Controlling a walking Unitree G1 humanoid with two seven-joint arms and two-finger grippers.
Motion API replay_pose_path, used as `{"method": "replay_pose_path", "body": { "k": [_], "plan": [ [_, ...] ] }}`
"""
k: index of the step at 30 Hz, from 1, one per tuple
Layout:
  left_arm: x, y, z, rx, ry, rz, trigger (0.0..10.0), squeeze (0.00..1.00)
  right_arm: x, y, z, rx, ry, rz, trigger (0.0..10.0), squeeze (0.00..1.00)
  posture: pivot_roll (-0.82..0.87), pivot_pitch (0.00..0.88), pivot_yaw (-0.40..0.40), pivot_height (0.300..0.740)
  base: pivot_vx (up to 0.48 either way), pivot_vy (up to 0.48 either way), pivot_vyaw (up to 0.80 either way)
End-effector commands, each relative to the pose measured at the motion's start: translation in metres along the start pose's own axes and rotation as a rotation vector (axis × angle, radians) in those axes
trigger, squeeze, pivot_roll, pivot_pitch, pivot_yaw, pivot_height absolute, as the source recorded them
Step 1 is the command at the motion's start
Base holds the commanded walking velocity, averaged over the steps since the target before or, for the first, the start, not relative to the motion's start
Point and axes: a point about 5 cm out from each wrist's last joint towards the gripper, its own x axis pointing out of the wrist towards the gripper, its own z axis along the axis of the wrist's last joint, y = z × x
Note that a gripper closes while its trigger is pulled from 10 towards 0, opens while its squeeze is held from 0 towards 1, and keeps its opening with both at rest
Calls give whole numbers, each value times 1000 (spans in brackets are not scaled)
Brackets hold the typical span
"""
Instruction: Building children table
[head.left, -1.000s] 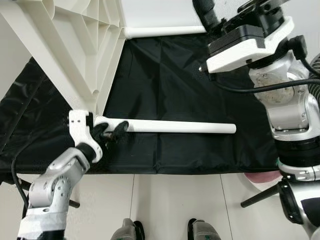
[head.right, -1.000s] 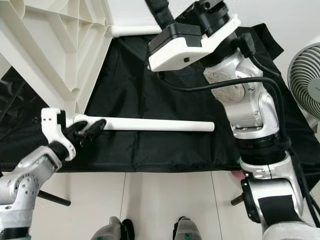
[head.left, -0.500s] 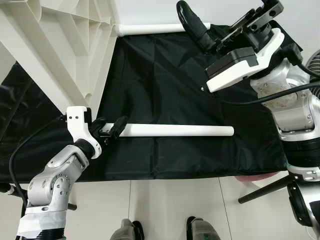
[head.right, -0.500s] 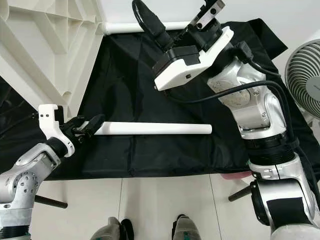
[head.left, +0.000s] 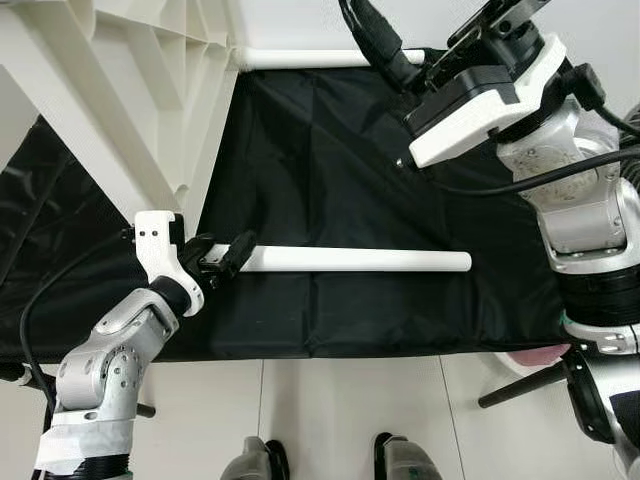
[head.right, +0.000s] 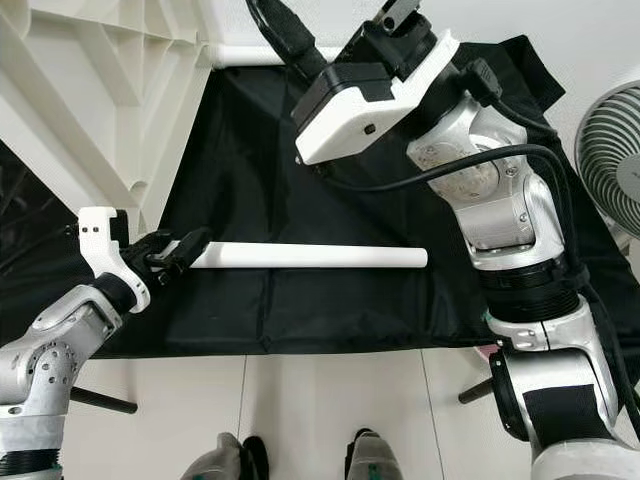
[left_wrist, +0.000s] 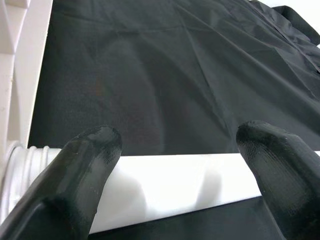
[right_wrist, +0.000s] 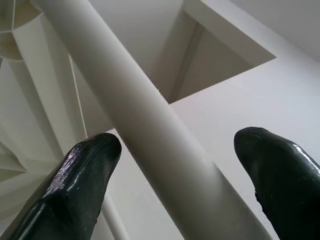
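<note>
Evidently, the left gripper (head.left: 222, 262) is hovering, jaws wide, over the stiff, light-looking table leg (head.left: 355, 261) by its threaded end; the right gripper (right_wrist: 170, 165) is gaping around another leg (right_wrist: 145, 120).

You're looking down at a table with a black cloth (head.left: 330, 160) spread across it, above a pale tiled floor; a fan (head.right: 610, 160) stands at the right edge.
</note>
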Motion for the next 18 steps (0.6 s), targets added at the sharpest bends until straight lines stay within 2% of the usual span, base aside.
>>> {"method": "replay_pose_path", "body": {
  "k": [1,3,8,18],
  "plan": [
    [-3,8,-4,1,21,21,10000,0,3,-3,10,-20,-53,-21,10000,0,-78,183,161,740,0,0,0],
    [-2,7,-4,0,23,18,10000,0,4,-3,12,-13,-56,-18,10000,0,-85,184,171,740,0,0,0],
    [2,7,-6,-10,37,7,10000,0,12,-4,7,-7,-25,101,10000,0,-97,180,182,740,0,0,0],
    [3,9,-4,-8,32,10,10000,0,10,-5,-6,1,43,153,10000,0,-100,188,176,740,0,0,0]
  ]
}}
